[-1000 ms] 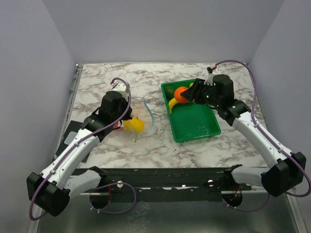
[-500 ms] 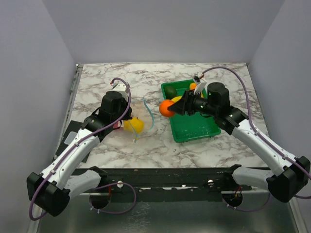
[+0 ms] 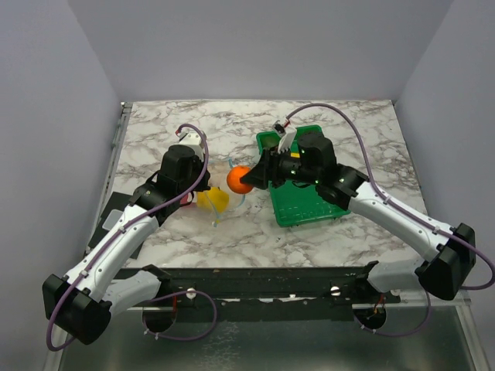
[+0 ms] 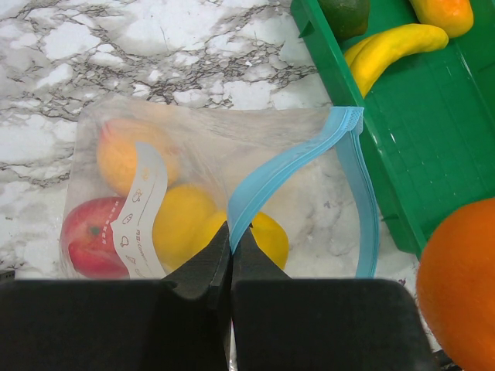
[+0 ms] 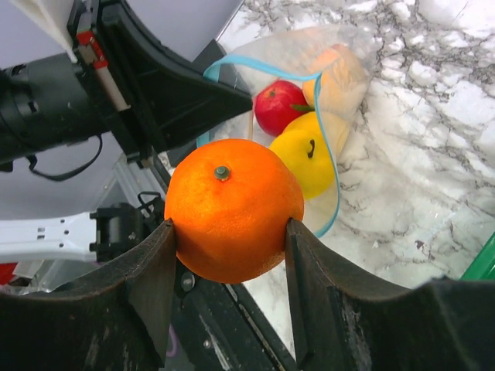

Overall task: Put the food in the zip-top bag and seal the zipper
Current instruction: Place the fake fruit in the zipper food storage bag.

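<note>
The clear zip-top bag (image 4: 193, 166) lies on the marble table with its mouth held open. My left gripper (image 4: 230, 232) is shut on the near side of its light blue zipper (image 4: 286, 166). Inside the bag are a red piece (image 4: 89, 236), yellow lemons (image 4: 182, 224) and a pale orange fruit (image 4: 124, 154). My right gripper (image 5: 230, 232) is shut on a round orange (image 5: 232, 209) and holds it just above the bag's mouth (image 3: 240, 179). The bag's fruits also show in the right wrist view (image 5: 305, 158). A banana (image 4: 390, 50), a dark green piece (image 4: 344, 14) and another orange fruit (image 4: 445, 11) lie in the green tray (image 4: 433, 131).
The green tray (image 3: 309, 205) stands right of the bag, under my right arm. The left arm (image 3: 124, 239) reaches in from the near left.
My right gripper has carried the orange leftward out of the green tray, to above the bag's open mouth. The left gripper and bag have not moved.
</note>
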`<action>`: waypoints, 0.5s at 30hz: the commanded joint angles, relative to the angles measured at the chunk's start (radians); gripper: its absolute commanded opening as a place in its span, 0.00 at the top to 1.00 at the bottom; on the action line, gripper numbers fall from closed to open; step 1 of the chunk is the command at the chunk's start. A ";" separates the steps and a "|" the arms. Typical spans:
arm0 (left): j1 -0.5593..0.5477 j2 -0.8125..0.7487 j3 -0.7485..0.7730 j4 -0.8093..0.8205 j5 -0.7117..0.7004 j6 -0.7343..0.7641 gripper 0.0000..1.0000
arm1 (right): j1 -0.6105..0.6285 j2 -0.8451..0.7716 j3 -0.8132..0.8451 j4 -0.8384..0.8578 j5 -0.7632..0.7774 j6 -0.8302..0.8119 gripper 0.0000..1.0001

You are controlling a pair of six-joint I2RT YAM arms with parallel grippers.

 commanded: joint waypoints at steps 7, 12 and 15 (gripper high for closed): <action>0.007 0.001 -0.012 0.010 -0.007 0.010 1.00 | 0.048 0.175 0.151 0.021 0.135 -0.035 0.77; 0.007 -0.003 -0.012 0.010 -0.006 0.008 1.00 | 0.070 0.259 0.210 0.005 0.178 -0.052 0.76; 0.006 -0.005 -0.012 0.010 -0.006 0.009 1.00 | 0.080 0.304 0.242 -0.007 0.207 -0.057 0.76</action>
